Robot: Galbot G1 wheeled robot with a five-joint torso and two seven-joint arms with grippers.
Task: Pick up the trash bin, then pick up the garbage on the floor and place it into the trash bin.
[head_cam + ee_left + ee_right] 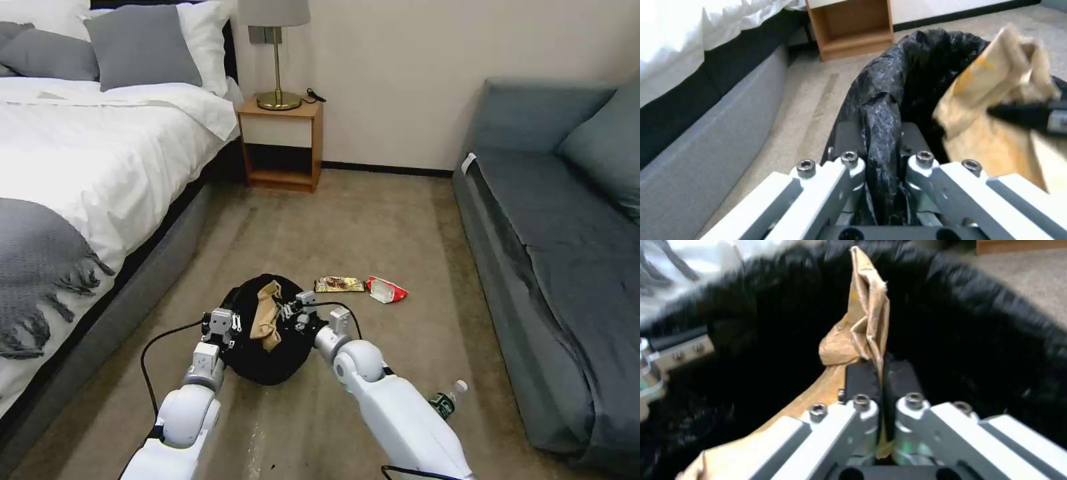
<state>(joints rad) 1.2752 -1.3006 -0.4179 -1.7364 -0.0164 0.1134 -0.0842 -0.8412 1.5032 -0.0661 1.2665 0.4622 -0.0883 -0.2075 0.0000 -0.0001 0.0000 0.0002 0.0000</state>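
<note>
The left claw [880, 160] is clamped on the rim of the trash bin [267, 360], its black liner crinkled and glossy, held just above the carpet floor [373, 227] between bed [87, 167] and sofa [560, 253]. The right claw [880, 373] pinches the creased tan paper bag [867, 323] over the bin's mouth. On the floor beyond lie the yellow-brown wrapper [339, 285] and red-and-white packet [387, 290]; the green-labelled bottle [448, 399] lies beside the right arm.

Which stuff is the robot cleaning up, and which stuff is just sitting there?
For the job: trash bin, paper bag, snack wrapper, red-and-white packet, bottle, left gripper, right gripper.

Just there: bed, nightstand, lamp, sofa.
</note>
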